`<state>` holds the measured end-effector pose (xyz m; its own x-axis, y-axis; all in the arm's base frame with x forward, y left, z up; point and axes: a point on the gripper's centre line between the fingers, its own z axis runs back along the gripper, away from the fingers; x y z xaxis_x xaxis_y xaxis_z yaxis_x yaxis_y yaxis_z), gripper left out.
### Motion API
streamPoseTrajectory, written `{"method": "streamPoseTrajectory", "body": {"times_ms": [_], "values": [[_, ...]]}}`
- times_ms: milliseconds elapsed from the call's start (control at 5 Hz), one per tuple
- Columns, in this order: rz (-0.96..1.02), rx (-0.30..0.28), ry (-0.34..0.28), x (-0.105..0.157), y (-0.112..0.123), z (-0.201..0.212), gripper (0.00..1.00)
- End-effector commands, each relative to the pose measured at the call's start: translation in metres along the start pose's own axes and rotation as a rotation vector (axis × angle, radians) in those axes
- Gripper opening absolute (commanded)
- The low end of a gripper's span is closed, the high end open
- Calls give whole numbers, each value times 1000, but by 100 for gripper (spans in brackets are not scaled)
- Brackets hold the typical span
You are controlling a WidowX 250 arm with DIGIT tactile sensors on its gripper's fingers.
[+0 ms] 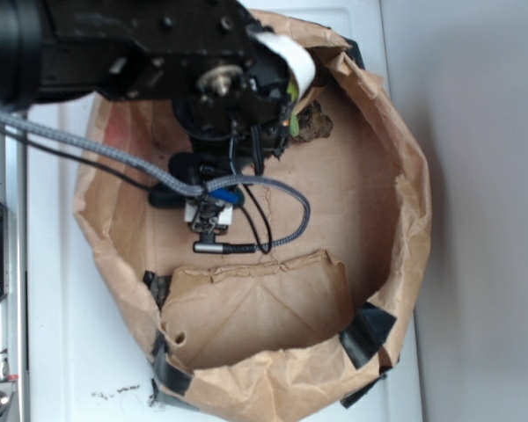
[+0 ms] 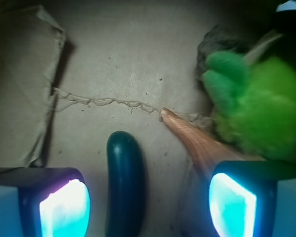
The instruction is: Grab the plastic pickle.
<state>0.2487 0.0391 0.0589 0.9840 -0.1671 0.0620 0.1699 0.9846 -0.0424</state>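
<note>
My gripper [image 2: 148, 197] is spread wide, holding nothing, with the plastic pickle [image 2: 124, 182] lying on the floor between its pads [image 2: 64, 207], closer to the left one. I work inside a crumpled brown paper bag [image 1: 396, 229] taped with black strips, set on a white surface [image 1: 62, 352]. An orange-tan seashell [image 2: 192, 138] and a lime-green toy [image 2: 256, 108] crowd the right pad
</note>
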Motion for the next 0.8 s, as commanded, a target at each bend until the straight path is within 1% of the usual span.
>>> {"method": "streamPoseTrajectory", "body": {"times_ms": [0, 200, 400, 600], "values": [[18, 6, 32, 8, 14, -38, 100], [29, 11, 34, 10, 16, -45, 0], [57, 42, -8, 12, 17, -43, 0], [40, 24, -14, 12, 16, -39, 0]]}}
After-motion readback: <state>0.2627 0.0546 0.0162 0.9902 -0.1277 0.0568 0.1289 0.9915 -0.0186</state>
